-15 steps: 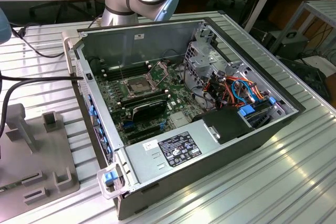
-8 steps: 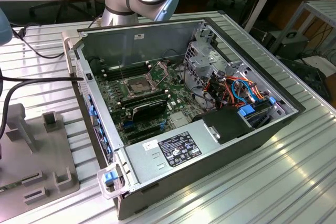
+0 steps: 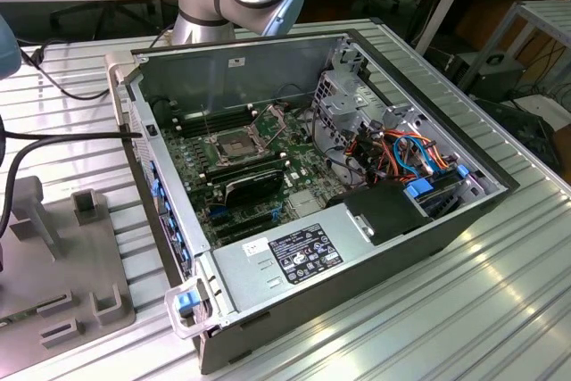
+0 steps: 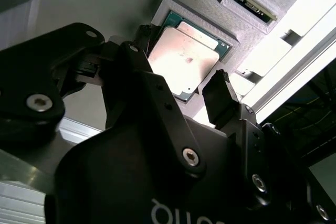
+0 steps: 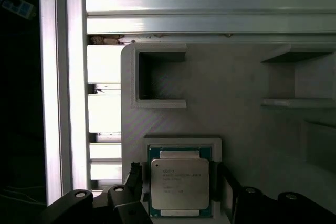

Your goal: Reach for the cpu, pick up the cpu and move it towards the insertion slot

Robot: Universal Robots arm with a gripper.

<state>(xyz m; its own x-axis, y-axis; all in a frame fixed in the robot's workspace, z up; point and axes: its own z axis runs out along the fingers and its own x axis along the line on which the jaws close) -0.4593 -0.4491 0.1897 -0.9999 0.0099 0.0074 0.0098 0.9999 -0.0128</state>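
Since the gripper (image 4: pixel 181 65) sits open astride the cpu (image 5: pixel 180 184), an uneven squeeze could tilt it in its tray (image 5: pixel 236 77).

Nothing can be read clearly: faint print lines stand on the cpu (image 5: pixel 180 184) lid, and white marks cover the black label (image 3: pixel 305 253) on the power-supply box (image 3: pixel 248 263).

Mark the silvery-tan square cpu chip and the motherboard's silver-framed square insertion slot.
silvery-tan square cpu chip (image 5: pixel 180 184), first wrist view, centre of its metal lid.
silver-framed square insertion slot (image 3: pixel 234 144), exterior view, its dark centre.
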